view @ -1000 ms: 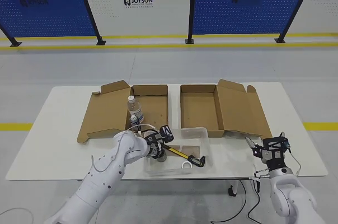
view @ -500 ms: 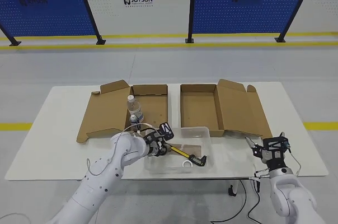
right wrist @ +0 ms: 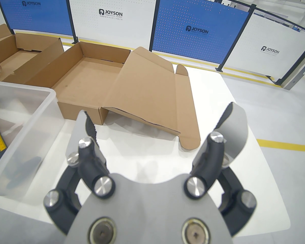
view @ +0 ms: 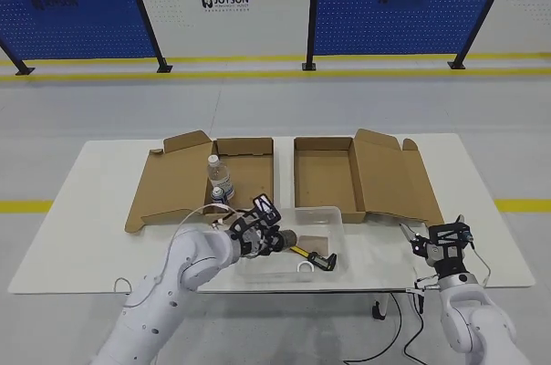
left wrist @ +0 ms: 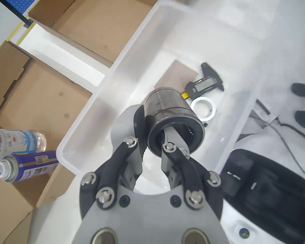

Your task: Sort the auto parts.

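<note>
**Holding a bearing sleeve above the bin – status entry**

Left gripper (left wrist: pixel 155 128): clenched on a dark metal cylindrical sleeve (left wrist: pixel 167 107). One finger sits inside the bore and the other presses on the outer wall, so the sleeve's wall is pinched between them. The sleeve is tilted with its open end toward the wrist, and it is raised over the near-left part of the clear plastic rectangular bin (left wrist: pixel 125 53).

Right gripper (right wrist: pixel 157 118): released, jaws spread wide with nothing between them. It sits over the near right corner of the white table (view: pixel 93 228), apart from the bin and from every part.

Bin contents, on the floor below and beyond the sleeve:
- a white flat ring (left wrist: pixel 193 107)
- just beside it, a black digital caliper with a yellow scale (left wrist: pixel 204 83)
- a brown square pad (left wrist: pixel 176 74), touching the caliper's head

Behind the bin, to the left: an open brown cardboard box with its lid folded out (view: pixel 244 169). A clear plastic bottle with a pale label (view: pixel 219 172) stands in it. A blue spray can with a white nozzle (view: pixel 219 194) stands next to the bottle, on the side nearer the robot.

Behind the bin, to the right: a second open brown cardboard box (view: pixel 323 178), its lid folded out toward the right. Whether the bin's far edge touches either box, I cannot tell.
</note>
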Motion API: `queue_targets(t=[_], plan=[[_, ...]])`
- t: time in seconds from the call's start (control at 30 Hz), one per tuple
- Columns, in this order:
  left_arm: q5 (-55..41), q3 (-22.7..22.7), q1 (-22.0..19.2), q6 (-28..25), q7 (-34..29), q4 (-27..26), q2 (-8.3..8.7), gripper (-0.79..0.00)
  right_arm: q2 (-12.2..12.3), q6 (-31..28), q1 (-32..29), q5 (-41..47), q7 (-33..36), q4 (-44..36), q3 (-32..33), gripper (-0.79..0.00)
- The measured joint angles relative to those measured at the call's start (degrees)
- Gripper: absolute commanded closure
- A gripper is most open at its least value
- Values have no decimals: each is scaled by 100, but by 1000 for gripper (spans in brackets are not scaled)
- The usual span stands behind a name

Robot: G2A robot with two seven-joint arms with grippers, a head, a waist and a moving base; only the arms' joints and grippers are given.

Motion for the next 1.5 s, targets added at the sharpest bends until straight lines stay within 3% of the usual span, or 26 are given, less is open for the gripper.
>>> queue_targets(t=[0.33, 0.63, 1.1, 1.5], plan=[[-2227, -476, 680, -63, -1057, -1102, 144, 0, 0, 0, 0, 0, 0, 0, 0, -785], [-3085, -696, 729, -26, -1607, -1331, 262, 0, 0, 0, 0, 0, 0, 0, 0, -785], [-2680, -522, 358, 284, -1061, -1099, 292, 0, 0, 0, 0, 0, 0, 0, 0, -785], [-1707, 27, -321, 1150, 253, -292, 150, 0, 0, 0, 0, 0, 0, 0, 0, -785]])
